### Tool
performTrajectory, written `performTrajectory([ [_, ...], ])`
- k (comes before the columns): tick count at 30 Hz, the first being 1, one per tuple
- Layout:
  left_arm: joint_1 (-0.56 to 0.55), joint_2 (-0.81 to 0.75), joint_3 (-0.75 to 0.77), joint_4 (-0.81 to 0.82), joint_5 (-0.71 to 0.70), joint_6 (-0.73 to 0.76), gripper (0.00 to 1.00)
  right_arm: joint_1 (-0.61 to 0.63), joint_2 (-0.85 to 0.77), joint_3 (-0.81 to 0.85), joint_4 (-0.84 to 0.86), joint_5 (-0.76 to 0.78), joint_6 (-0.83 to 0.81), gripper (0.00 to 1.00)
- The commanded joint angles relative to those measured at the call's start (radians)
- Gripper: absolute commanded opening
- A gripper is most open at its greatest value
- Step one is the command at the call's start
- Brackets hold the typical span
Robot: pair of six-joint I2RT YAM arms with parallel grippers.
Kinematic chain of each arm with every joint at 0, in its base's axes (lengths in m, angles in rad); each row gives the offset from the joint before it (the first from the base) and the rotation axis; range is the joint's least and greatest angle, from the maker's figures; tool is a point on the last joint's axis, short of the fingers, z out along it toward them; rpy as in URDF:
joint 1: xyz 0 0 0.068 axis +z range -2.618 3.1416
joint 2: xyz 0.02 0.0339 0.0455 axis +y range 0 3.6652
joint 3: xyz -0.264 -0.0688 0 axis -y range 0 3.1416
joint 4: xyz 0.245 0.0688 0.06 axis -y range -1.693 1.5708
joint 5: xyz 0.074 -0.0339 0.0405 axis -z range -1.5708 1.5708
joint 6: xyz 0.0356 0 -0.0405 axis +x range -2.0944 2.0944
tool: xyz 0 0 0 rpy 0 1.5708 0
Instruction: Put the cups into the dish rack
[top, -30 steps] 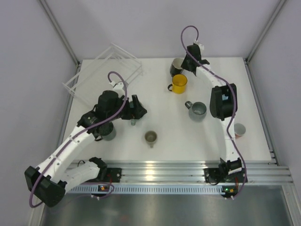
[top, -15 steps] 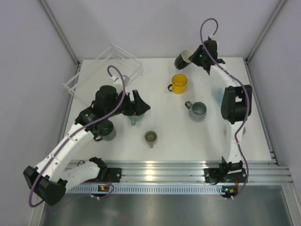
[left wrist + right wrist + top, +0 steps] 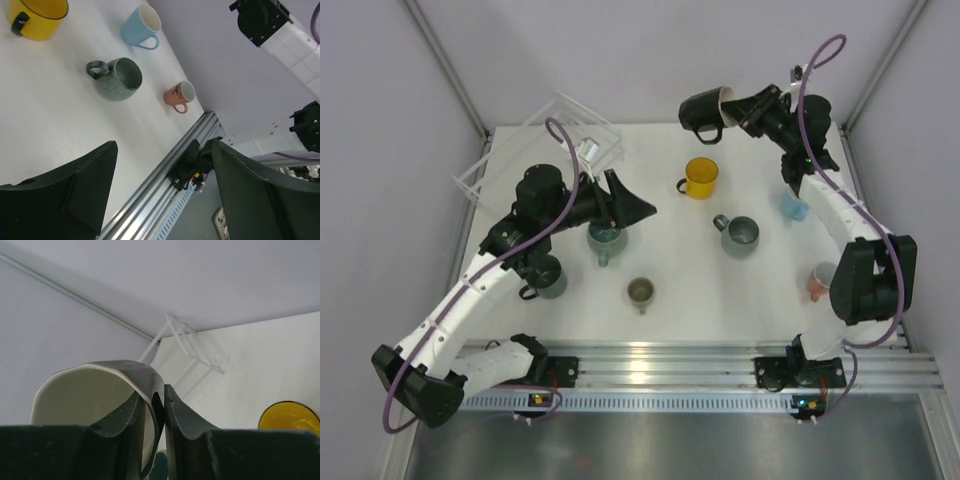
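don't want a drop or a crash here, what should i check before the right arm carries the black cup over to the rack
1. Grip: the right gripper pinches the black cup by its wall, one finger inside and one outside: ok.
2. Clearance: the cup is held tilted on its side; it is high over the table: ok.
3. Room: the dish rack holds no cups: ok.
4. Rack pose: it sits skewed at the far left corner: not ok.
5. Path: the left arm reaches up close beside the rack: not ok.
6. Left gripper: open, holding nothing, near the teal cup: ok.
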Motion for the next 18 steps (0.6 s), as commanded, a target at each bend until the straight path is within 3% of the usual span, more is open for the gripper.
performTrajectory([
  [1, 0.004, 0.004, 0.008, 0.176, 0.108, -0.104, 0.81, 0.008, -0.179, -0.079, 0.337, -0.117, 0.148, 0.00],
  [7, 0.007, -0.022, -0.119, 0.451, 0.174, -0.265, 0.82, 0.066, -0.365, -0.324, 0.476, -0.143, 0.272, 0.00],
  [12, 0.005, -0.037, -0.242, 0.791, 0.206, -0.417, 0.83, 0.152, -0.474, -0.429, 0.512, -0.088, 0.303, 0.00],
  [18, -0.016, -0.043, -0.264, 0.841, 0.187, -0.431, 0.83, 0.252, -0.511, -0.483, 0.552, -0.018, 0.312, 0.00],
])
